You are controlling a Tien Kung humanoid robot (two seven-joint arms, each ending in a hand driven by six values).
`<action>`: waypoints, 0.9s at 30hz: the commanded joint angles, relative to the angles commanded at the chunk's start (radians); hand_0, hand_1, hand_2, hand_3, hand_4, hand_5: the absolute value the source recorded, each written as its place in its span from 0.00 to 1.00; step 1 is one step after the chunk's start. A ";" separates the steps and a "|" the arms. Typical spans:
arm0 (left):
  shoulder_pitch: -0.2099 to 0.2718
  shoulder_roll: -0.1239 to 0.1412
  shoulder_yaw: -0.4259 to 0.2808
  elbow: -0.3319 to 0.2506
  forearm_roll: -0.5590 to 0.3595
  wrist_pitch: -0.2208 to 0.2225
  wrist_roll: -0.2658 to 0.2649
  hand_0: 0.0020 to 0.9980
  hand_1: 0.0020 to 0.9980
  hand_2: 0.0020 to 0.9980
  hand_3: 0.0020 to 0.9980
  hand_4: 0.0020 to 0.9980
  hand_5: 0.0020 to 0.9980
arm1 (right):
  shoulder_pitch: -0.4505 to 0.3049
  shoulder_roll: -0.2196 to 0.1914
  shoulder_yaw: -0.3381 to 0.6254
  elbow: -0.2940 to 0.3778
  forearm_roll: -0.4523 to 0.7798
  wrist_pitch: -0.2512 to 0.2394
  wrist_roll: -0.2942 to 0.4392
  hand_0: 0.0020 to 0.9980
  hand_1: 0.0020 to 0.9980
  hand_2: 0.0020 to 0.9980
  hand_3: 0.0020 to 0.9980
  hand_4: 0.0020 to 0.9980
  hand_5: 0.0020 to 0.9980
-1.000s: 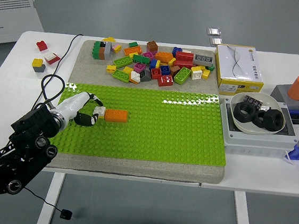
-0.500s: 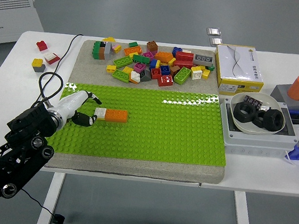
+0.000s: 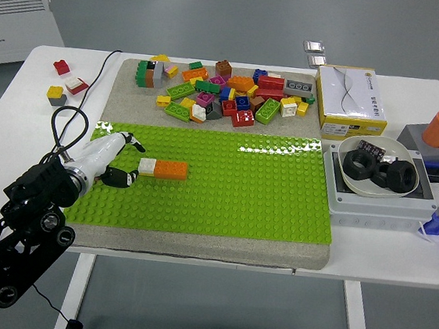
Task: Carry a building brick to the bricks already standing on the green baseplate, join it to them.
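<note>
While the white brick (image 3: 148, 166) already sits joined to the orange brick (image 3: 170, 169) at nine o'clock on the green baseplate (image 3: 264, 193), the left hand (image 3: 108, 161) rests beside it, fingers relaxed, holding nothing; little seems left.

Black jointed left arm (image 3: 16, 229), round joint housings, white hand (image 3: 102, 156), dark-tipped fingers (image 3: 124, 176)

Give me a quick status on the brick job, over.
Left hand open, just left of the bricks. White brick butted against orange brick on the baseplate. Right hand out of view. Nothing in the way.
</note>
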 joint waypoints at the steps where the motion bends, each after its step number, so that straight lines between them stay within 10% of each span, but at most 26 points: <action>1: 0.001 0.000 0.002 0.001 0.000 0.001 0.000 0.98 0.98 0.98 0.63 0.69 0.14 | 0.000 0.000 0.000 0.000 0.000 0.000 0.000 0.52 0.72 0.79 0.79 0.82 0.85; 2: 0.001 -0.001 0.005 0.003 0.001 0.004 -0.002 0.98 0.98 1.00 0.64 0.84 0.37 | 0.000 0.000 0.000 0.000 0.000 0.000 0.000 0.52 0.72 0.79 0.79 0.82 0.85; 27: -0.007 -0.026 0.034 0.071 -0.010 0.063 -0.030 0.98 0.98 1.00 0.64 0.88 0.47 | 0.003 0.000 -0.006 0.000 0.001 -0.001 -0.001 0.52 0.72 0.79 0.78 0.82 0.85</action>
